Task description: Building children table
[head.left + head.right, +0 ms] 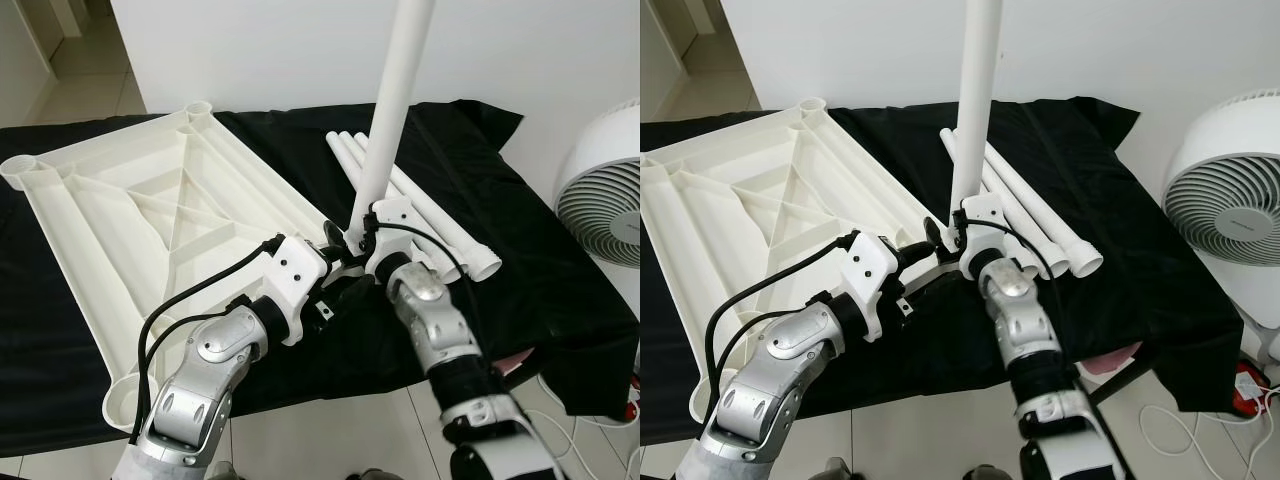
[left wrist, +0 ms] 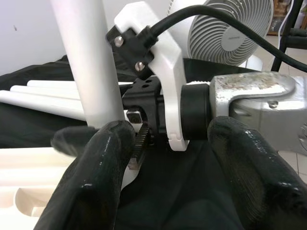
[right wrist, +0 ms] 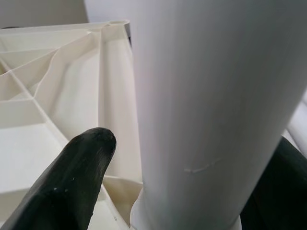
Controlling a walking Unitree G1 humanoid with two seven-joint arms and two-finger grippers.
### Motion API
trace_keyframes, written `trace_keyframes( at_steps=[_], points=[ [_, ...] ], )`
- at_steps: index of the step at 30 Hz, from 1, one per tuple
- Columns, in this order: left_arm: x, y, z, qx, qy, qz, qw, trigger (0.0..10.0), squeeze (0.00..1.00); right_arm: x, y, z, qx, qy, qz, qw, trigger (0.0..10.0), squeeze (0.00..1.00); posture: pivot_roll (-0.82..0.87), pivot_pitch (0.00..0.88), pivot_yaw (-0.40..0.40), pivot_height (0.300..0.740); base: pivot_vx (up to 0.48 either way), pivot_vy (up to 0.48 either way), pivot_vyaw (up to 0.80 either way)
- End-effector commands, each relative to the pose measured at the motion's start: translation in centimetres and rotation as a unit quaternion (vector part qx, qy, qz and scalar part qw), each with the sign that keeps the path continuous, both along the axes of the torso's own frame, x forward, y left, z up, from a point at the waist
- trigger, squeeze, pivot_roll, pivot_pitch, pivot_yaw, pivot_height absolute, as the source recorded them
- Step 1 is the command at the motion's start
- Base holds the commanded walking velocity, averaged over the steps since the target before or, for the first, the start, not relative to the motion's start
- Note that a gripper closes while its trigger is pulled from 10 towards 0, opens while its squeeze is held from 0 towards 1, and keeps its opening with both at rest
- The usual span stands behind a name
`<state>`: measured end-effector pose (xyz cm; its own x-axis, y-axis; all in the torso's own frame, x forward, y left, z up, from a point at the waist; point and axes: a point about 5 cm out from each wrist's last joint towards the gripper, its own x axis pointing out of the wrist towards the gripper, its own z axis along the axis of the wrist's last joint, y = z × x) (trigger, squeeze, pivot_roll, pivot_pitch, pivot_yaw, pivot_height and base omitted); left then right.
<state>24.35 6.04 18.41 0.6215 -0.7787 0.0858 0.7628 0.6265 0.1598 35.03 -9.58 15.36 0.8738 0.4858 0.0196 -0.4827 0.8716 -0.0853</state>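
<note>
Lying upside down on the black-draped surface (image 1: 560, 300): one white tabletop (image 1: 150, 210), ribbed, round sockets at its corners. Beside it, apparently three loose white legs (image 1: 430, 215). A fourth leg (image 1: 395, 110) stands upright at the near right corner, between the right pincer's open fingers. Left pincer (image 1: 335, 262) spread, fingers (image 2: 96, 167) close by the right wrist. One fan (image 1: 605, 195) at the right.

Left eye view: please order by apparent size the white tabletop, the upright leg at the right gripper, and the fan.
1. tabletop, clearly largest.
2. upright leg between the right gripper's open fingers.
3. fan.
Leg and fan are both cropped, so their order is unsure.
</note>
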Motion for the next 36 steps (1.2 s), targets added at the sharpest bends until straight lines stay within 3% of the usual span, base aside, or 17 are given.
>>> trace_keyframes(
  at_steps=[1, 8, 15, 16, 17, 18, 19, 20, 30, 31, 36],
  points=[
    [0.2, 0.2, -0.2, 0.004, 0.006, 0.025, 1.000, 10.0, 0.00, 0.3, -0.1, 0.0, -0.014, -0.004, 0.022, 1.000, 10.0, 0.00, -0.04, 0.045, 0.004, 0.740, 0.000, 0.000, 0.00],
    [0.4, 0.2, 0.0, 0.003, 0.001, 0.030, 1.000, 10.0, 0.00, 1.5, -0.8, 0.1, -0.050, -0.007, 0.070, 0.996, 10.0, 0.00, -0.03, 0.048, 0.000, 0.740, 0.000, 0.000, 0.00],
    [0.4, 0.2, 0.0, 0.003, 0.000, 0.032, 0.999, 10.0, 0.00, 2.1, -0.9, -0.1, -0.072, -0.003, 0.081, 0.994, 10.0, 0.00, -0.02, 0.041, 0.005, 0.740, 0.000, 0.000, 0.00],
    [0.4, 0.3, 0.0, 0.004, 0.000, 0.032, 0.999, 10.0, 0.00, 2.2, -0.8, -0.1, -0.078, -0.002, 0.090, 0.993, 4.6, 0.00, -0.02, 0.041, 0.005, 0.740, 0.000, 0.000, 0.00],
    [0.4, 0.3, 0.0, 0.004, 0.000, 0.032, 0.999, 10.0, 0.00, 2.2, -0.8, -0.1, -0.078, -0.002, 0.090, 0.993, 4.6, 0.00, -0.02, 0.041, 0.005, 0.740, 0.000, 0.000, 0.00],
    [0.5, 0.3, 0.1, 0.004, 0.000, 0.032, 0.999, 10.0, 0.00, 2.3, -0.8, -0.1, -0.081, 0.002, 0.095, 0.992, 1.5, 0.00, -0.02, 0.040, 0.007, 0.740, 0.000, 0.000, 0.00],
    [0.5, 0.3, 0.1, 0.004, 0.000, 0.032, 0.999, 10.0, 0.00, 2.3, -0.8, -0.1, -0.081, 0.002, 0.095, 0.992, 1.5, 0.00, -0.02, 0.040, 0.007, 0.740, 0.000, 0.000, 0.00],
    [0.5, 0.3, 0.1, 0.005, 0.000, 0.031, 0.999, 10.0, 0.00, 2.5, -0.8, -0.2, -0.086, 0.001, 0.097, 0.992, 0.0, 0.00, -0.02, 0.040, 0.007, 0.740, 0.000, 0.000, 0.00],
    [0.5, 0.3, 0.1, 0.005, -0.001, 0.031, 0.999, 10.0, 0.00, 2.7, -0.9, -0.3, -0.092, 0.004, 0.102, 0.991, 0.0, 0.00, -0.02, 0.037, 0.007, 0.740, 0.000, 0.000, 0.00],
    [0.5, 0.3, 0.1, 0.005, -0.001, 0.031, 0.999, 10.0, 0.00, 2.7, -1.0, -0.6, -0.089, 0.008, 0.095, 0.991, 10.0, 0.00, -0.02, 0.037, 0.007, 0.740, 0.000, 0.000, 0.00],
    [0.5, 0.3, 0.1, 0.004, 0.000, 0.032, 0.999, 10.0, 0.00, 2.7, -1.1, -1.4, -0.087, 0.023, 0.057, 0.994, 10.0, 0.00, -0.02, 0.037, 0.007, 0.740, 0.000, 0.000, 0.00]
  ],
)
